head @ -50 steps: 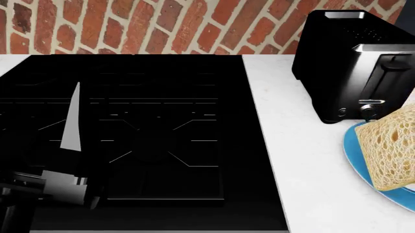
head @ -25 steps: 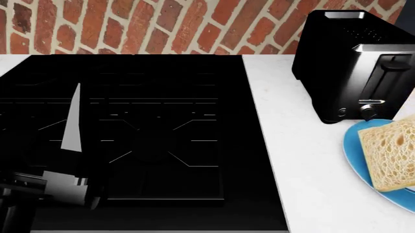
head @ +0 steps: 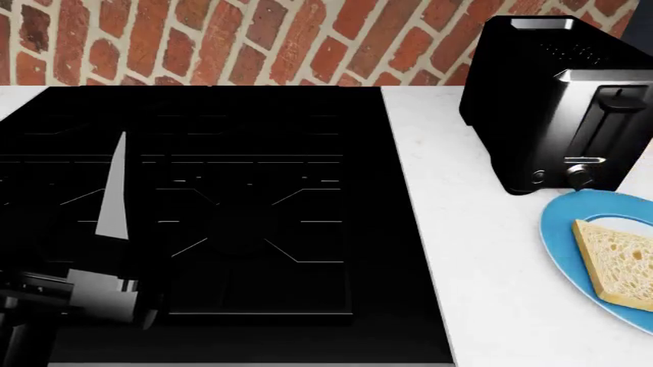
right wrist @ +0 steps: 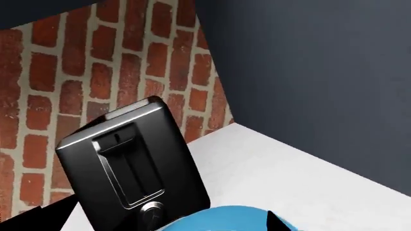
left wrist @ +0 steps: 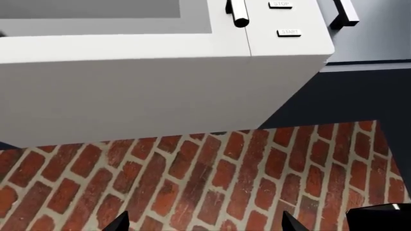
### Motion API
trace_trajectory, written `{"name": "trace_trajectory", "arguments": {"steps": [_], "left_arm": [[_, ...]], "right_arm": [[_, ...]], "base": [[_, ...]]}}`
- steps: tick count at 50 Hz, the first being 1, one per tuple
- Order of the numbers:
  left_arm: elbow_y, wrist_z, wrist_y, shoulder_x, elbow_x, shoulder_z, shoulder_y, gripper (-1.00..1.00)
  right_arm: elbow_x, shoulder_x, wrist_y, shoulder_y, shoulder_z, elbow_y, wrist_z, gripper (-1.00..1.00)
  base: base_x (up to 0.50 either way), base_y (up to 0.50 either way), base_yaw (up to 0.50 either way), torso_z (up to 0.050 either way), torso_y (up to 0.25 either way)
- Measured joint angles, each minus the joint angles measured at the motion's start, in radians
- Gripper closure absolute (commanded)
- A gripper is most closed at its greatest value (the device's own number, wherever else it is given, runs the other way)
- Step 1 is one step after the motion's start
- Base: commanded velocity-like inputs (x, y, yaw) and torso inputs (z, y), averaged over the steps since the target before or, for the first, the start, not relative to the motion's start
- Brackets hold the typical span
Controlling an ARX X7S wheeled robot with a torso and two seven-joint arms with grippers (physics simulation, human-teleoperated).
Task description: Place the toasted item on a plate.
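In the left wrist view, the left pincer (left wrist: 202, 224) shows only two dark fingertips set apart, empty, facing a brick wall (left wrist: 212, 183) below a white microwave (left wrist: 160, 62). In the head view, the toasted item (head: 622, 264) lies flat on the plate (head: 559, 229), on the white table (head: 479, 252) just in front of the black toaster (head: 556, 99), beside a dark cooktop (head: 214, 206). In the right wrist view, the right pincer (right wrist: 163, 224) has its tips spread, gripping nothing, above the plate's blue rim.

Left arm (head: 72, 294): grey-black blocky housing; gripper fingertips (left wrist: 119, 222) black, pointed.
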Motion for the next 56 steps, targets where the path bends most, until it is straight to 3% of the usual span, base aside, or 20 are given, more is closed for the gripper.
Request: {"name": "trace_trajectory", "arguments": {"steps": [18, 32, 44, 56], "left_arm": [[0.008, -0.005, -0.014, -0.009, 0.005, -0.017, 0.004, -1.0], [0.054, -0.039, -0.068, -0.033, 0.033, -0.057, -0.028, -1.0], [0.084, -0.06, -0.092, -0.047, 0.081, -0.08, -0.036, -1.0], [0.12, -0.077, -0.109, -0.072, 0.131, -0.075, -0.084, -1.0]], "right_arm": [[-0.038, -0.047, -0.214, 0.069, 0.021, -0.182, -0.196, -1.0], [-0.181, -0.149, -0.525, 0.131, -0.13, -0.369, -0.297, -1.0], [-0.367, -0.026, -1.043, -0.05, -0.395, -0.423, -0.103, -1.0], [-0.649, 0.31, -1.475, -0.375, -0.509, -0.44, 0.347, -1.0]], "base": [[0.0, 0.0, 0.0, 0.0, 0.0], [0.0, 0.0, 0.0, 0.0, 0.0], [0.0, 0.0, 0.0, 0.0, 0.0], [0.0, 0.0, 0.0, 0.0, 0.0]]}}
